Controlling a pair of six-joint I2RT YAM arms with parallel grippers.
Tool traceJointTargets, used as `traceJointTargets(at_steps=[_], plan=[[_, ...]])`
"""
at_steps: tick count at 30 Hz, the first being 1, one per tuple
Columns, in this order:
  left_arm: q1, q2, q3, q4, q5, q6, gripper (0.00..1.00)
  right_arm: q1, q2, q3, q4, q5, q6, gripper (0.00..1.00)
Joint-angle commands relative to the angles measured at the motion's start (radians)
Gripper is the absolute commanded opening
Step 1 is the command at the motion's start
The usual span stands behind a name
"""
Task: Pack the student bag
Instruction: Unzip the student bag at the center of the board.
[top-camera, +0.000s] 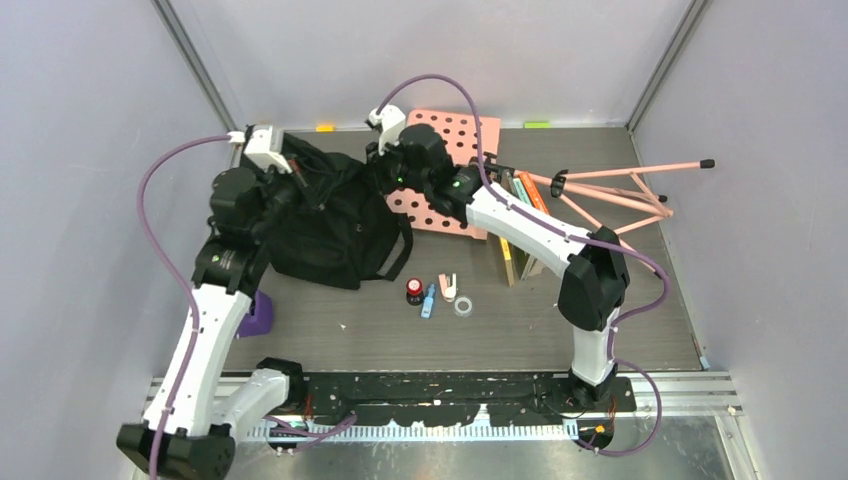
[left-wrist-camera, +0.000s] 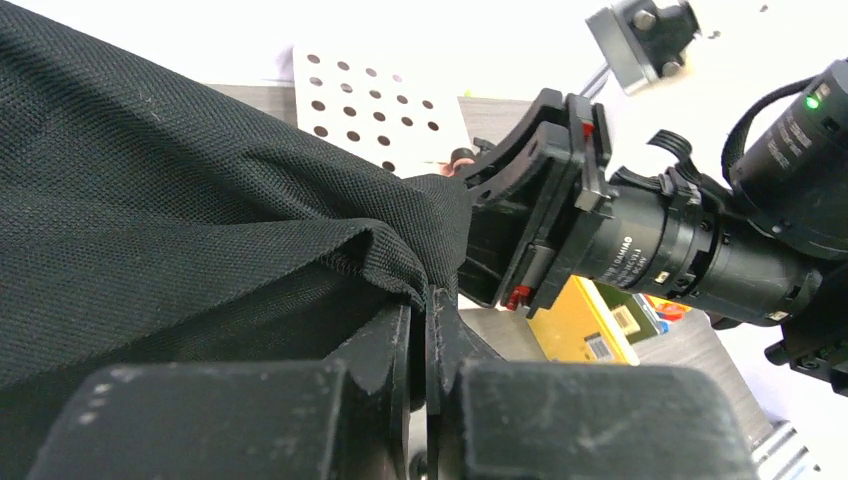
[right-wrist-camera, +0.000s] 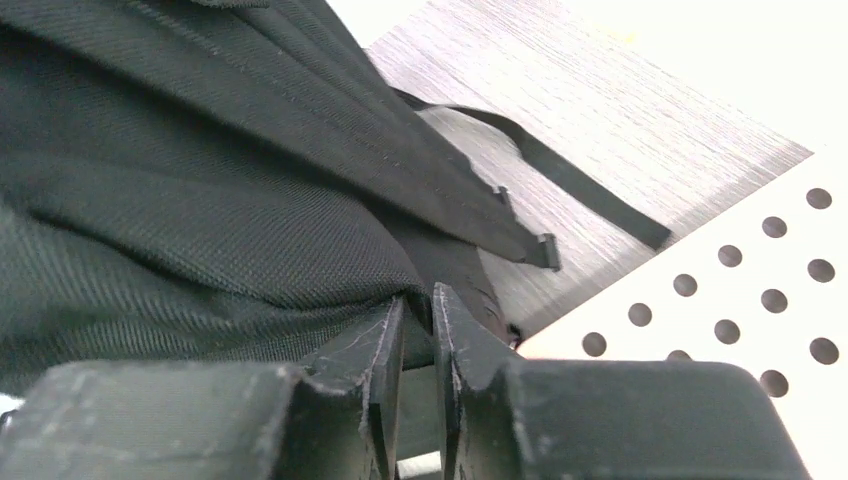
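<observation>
While both arms reach over to the far left part of the surface (top-camera: 600, 300), we judge the packing to be at its very start: the student bag (top-camera: 330, 225) lies slumped there, just beside a pink pegboard (top-camera: 455, 140), and nothing that we can see has gone into it. The left fingers (left-wrist-camera: 392, 345) are pressed together on a fold of the bag's black woven cloth at its upper edge, and the right fingers (right-wrist-camera: 380, 350) are opening around another fold of the same cloth, with only a narrow gap showing between them. The two grippers sit near each other along the bag's far rim, so we take the step in hand to be pulling the mouth apart. What is left looks like nearly everything. A row of books (top-camera: 520, 225) waits to the right of the bag, and a red-capped little container (top-camera: 414, 291), a small blue item (top-camera: 429, 300), a pale pink piece (top-camera: 449, 287) and a roll of clear tape (top-camera: 463, 305) lie out in front of it. A purple object (top-camera: 260, 315) sits by the left arm, and a pink folding stand (top-camera: 620, 190) lies well apart at the right. The bag itself is limp and creased, its cloth coarse and matte, with a thin black strap (right-wrist-camera: 560, 175) trailing flat over the surface. We cannot tell whether its opening is unzipped, since no lining shows.
</observation>
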Motion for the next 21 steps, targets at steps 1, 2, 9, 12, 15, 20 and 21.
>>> traceJointTargets(at_steps=[1,2,9,12,15,20,21], plan=[[-0.177,0.031,0.03,0.175,-0.16,-0.024,0.0,-0.097,0.044,0.102,-0.012,0.068,-0.069,0.24],[-0.194,0.05,0.039,0.185,-0.177,-0.023,0.0,-0.1,0.038,0.099,-0.031,0.067,-0.073,0.26],[-0.206,0.13,0.107,0.119,-0.271,0.008,0.02,-0.101,-0.144,-0.089,-0.04,0.097,-0.028,0.52],[-0.206,0.119,0.11,0.064,-0.303,0.06,0.06,-0.101,-0.242,-0.21,-0.038,0.092,0.017,0.66],[-0.206,0.104,0.118,-0.005,-0.384,0.097,0.08,-0.101,-0.322,-0.337,0.002,-0.014,0.047,0.75],[-0.205,0.087,0.155,-0.092,-0.415,0.133,0.08,-0.094,-0.421,-0.475,0.088,-0.239,0.075,0.81],[-0.205,0.086,0.164,-0.106,-0.406,0.146,0.08,-0.091,-0.424,-0.496,0.11,-0.288,0.078,0.81]])
